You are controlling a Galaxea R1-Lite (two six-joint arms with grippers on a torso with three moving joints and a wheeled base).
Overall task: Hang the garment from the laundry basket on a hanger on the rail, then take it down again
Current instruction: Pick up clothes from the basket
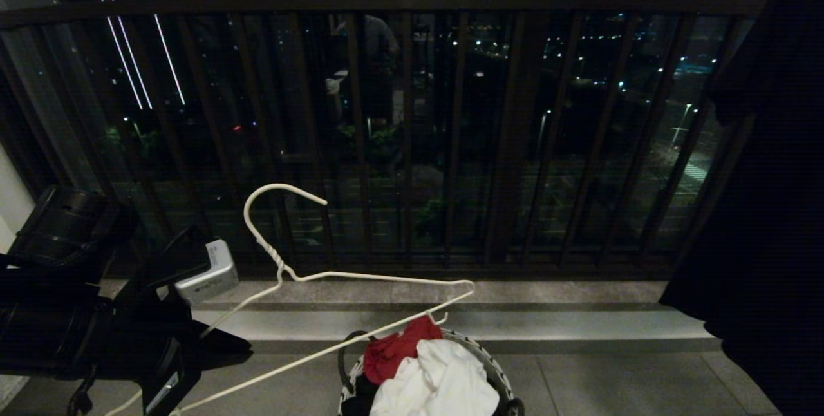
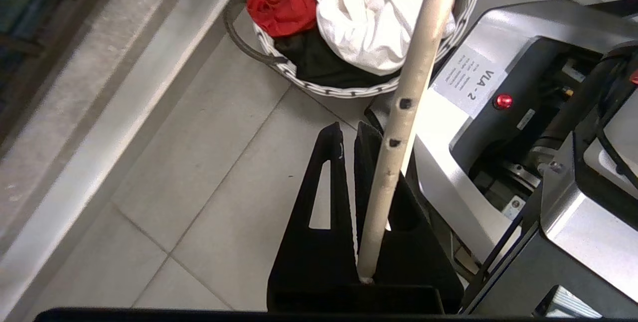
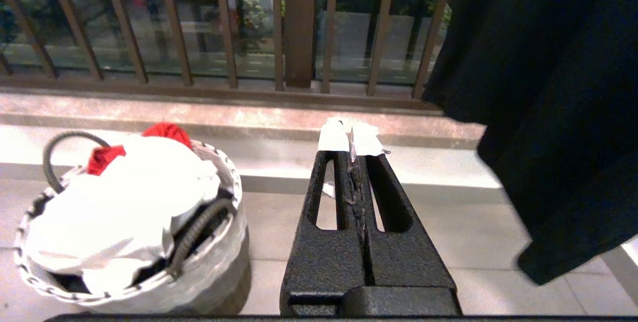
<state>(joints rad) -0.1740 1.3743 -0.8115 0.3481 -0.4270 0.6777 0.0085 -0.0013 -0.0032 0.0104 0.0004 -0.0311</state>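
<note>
**Left gripper has the hanger; the T-shirt is not yet out of the basket**

Left gripper (image 2: 349, 135) is clamped narrow on the sloping shoulder wire of the white wire hanger (image 1: 360, 274), so you already have that part of the job in hand. In the head view the arm sits at about 8 o'clock, and the hanger slants out from it toward the middle, hook uppermost, with its far end reaching over the laundry basket (image 1: 499, 380) at 6 o'clock.

Your right gripper (image 3: 351, 135) is pressed shut on nothing, with only white padding at its tips. It points at the balcony kerb, with the basket off to one side of it and a dark hanging garment (image 3: 558, 112) off to the other.

The white T-shirt (image 1: 438, 380) lies bunched on top in the basket, just beside a red cloth (image 1: 393, 348) and over a black item (image 2: 319, 63). No gripper touches it.

By my reading you are early on: hanger secured, garment unpicked. Still ahead of you are lifting the shirt, threading it onto the hanger, hooking that on the rail, which no view shows, and then taking it down.
</note>
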